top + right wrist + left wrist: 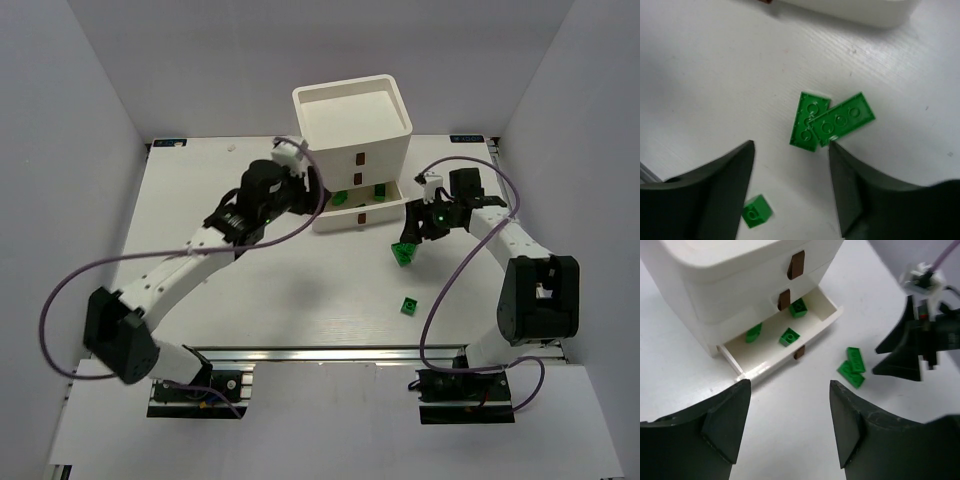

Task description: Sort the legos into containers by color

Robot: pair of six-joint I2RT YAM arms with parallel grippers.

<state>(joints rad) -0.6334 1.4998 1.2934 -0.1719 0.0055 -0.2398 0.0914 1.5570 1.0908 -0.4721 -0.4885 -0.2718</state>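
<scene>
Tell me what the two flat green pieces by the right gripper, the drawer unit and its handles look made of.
The flat green pieces: rigid moulded plastic, glossy, going by crisp edges and round moulded rings. The drawer unit: white plastic by its look, smooth, slightly shiny walls with rounded corners. The handles: brown and matte; plastic or wood, I cannot tell.

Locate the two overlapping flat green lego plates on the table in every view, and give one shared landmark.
Top external: the two overlapping flat green lego plates lie right of centre, below-right of the open bottom drawer.
Left wrist: right of centre, right of that drawer.
Right wrist: mid-picture.
Shared landmark: the white plastic three-tier drawer unit, at top centre, upper left and top edge respectively.
</scene>
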